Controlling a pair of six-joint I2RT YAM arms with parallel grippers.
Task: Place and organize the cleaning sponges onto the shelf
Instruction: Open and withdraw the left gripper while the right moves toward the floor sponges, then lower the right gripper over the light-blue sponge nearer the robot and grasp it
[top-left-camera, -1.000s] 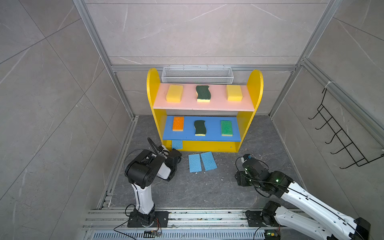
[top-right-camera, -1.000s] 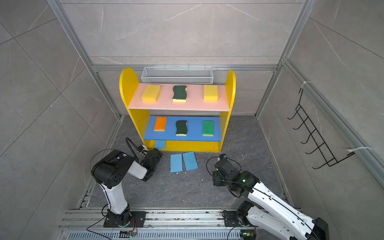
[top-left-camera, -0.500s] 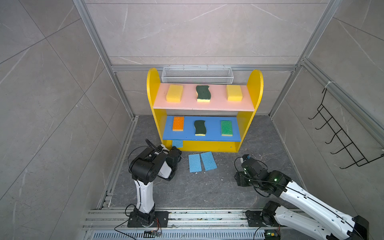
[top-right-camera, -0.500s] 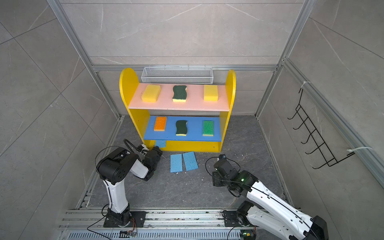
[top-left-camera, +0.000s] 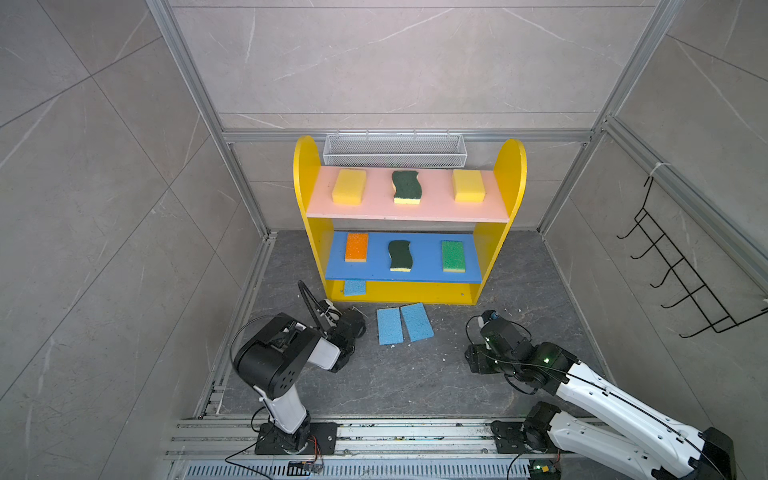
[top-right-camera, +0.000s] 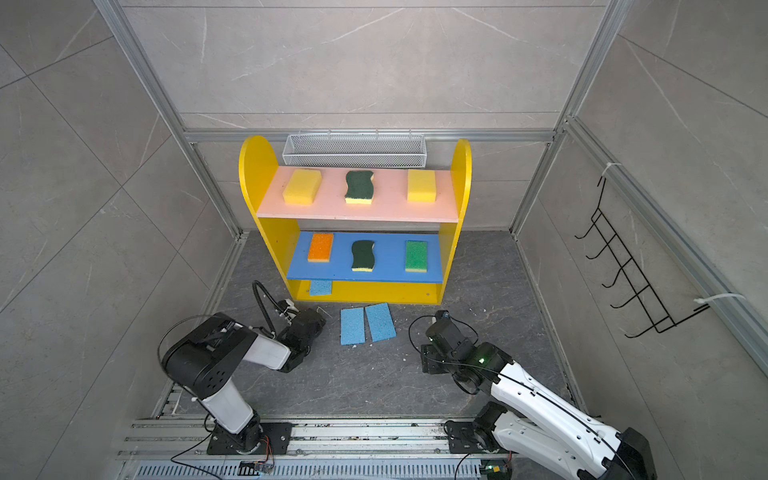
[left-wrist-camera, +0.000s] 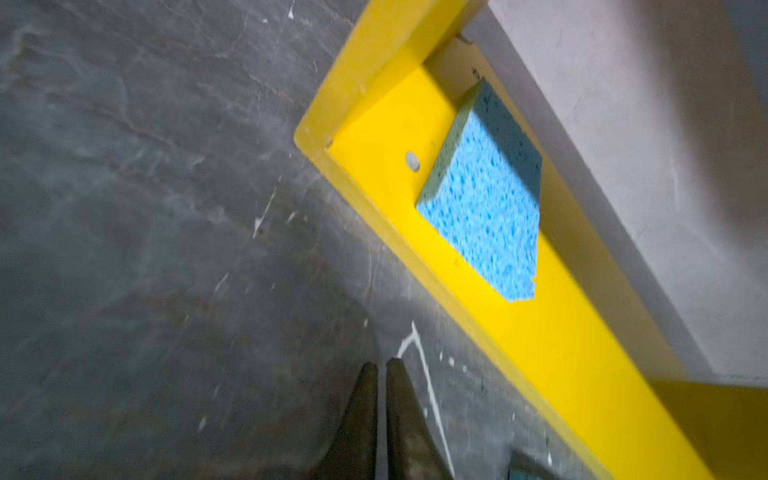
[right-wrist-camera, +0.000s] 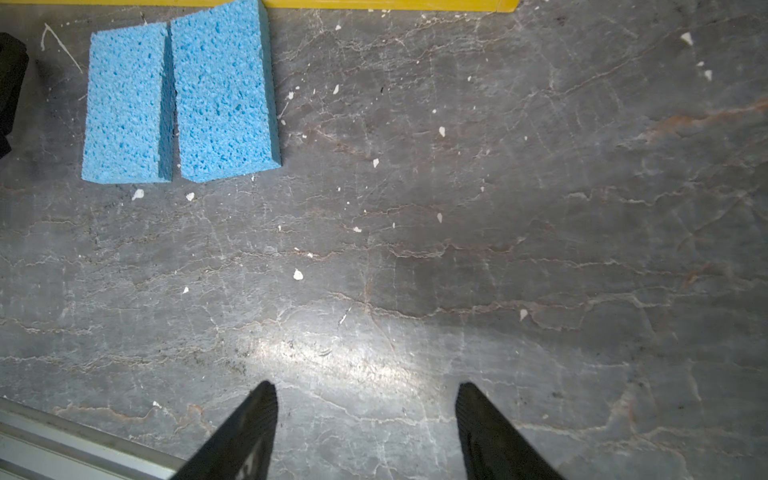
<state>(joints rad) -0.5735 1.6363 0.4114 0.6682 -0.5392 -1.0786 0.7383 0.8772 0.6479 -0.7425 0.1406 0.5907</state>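
While both arms hang low over the dark grey surface (top-left-camera: 395, 374), the yellow shelf (top-left-camera: 306, 174) stands against the back wall with seven sponges on it. On its pink upper board (top-left-camera: 436, 210) a yellow block (top-left-camera: 349, 186) sits at the left, a dark-green scourer (top-left-camera: 406, 186) in the middle and a second yellow block (top-left-camera: 468, 185) at the right, all well apart. The blue lower board (top-left-camera: 424, 272) carries an orange-topped sponge (top-left-camera: 356, 247), a second dark-green scourer (top-left-camera: 400, 255) and a bright-green-topped sponge (top-left-camera: 452, 256), spaced the same way. A light-blue sponge (left-wrist-camera: 486, 199) lies on the shelf's yellow bottom board near its left end; in both top views the blue board hides part of it.

Two more sponges lie flat on the surface just in front of the shelf, side by side: the left blue rectangle (right-wrist-camera: 124, 104) and the right blue rectangle (right-wrist-camera: 222, 91). Their far corners meet, or nearly so, and a narrow gap opens toward the near end.

The left end effector (left-wrist-camera: 382, 368) is clenched, its fingertips together with nothing between them, aimed at the surface near the shelf's left front corner. The right end effector (right-wrist-camera: 365, 390) is released, jaws spread wide and empty over bare surface, well apart from the two blue rectangles.
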